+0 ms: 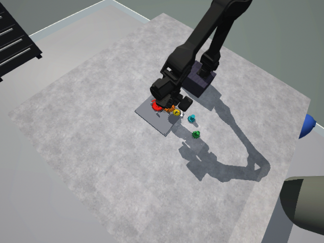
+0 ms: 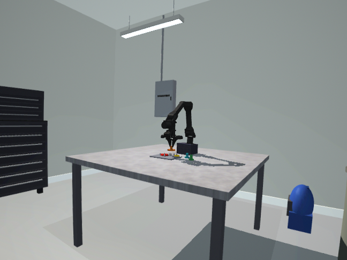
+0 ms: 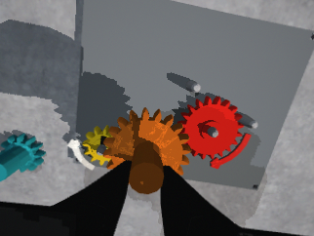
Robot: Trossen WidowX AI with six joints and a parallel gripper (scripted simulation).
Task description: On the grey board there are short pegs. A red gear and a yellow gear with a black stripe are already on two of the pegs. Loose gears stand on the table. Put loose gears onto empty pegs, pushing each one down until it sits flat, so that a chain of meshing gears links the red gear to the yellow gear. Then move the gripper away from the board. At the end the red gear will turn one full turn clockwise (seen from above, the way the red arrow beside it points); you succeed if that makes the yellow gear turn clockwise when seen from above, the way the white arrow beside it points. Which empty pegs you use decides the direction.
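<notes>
My gripper (image 2: 171, 146) (image 3: 146, 169) is shut on the handle of the orange gear (image 2: 171, 150) (image 3: 163, 137) and holds it above the grey board (image 1: 150, 117) (image 3: 127, 39), between the red gear and the yellow gear. The red gear (image 1: 157, 106) (image 3: 200, 138) sits on a peg with a red arrow beside it. The yellow gear (image 1: 176, 113) (image 2: 176, 155) (image 3: 98, 155) is partly hidden by the orange gear in the wrist view. An empty peg (image 3: 196, 88) and another peg (image 3: 255, 125) stand near the red gear. Pegs under the orange gear are hidden in the wrist view.
The teal gear (image 1: 191, 119) (image 2: 187, 155) (image 3: 26, 153) stands on the table just beyond the board's yellow-gear side. The green gear (image 1: 196, 134) (image 2: 190, 158) stands farther out. The dark block (image 1: 198, 83) (image 2: 187, 148) under the arm's base is behind the board.
</notes>
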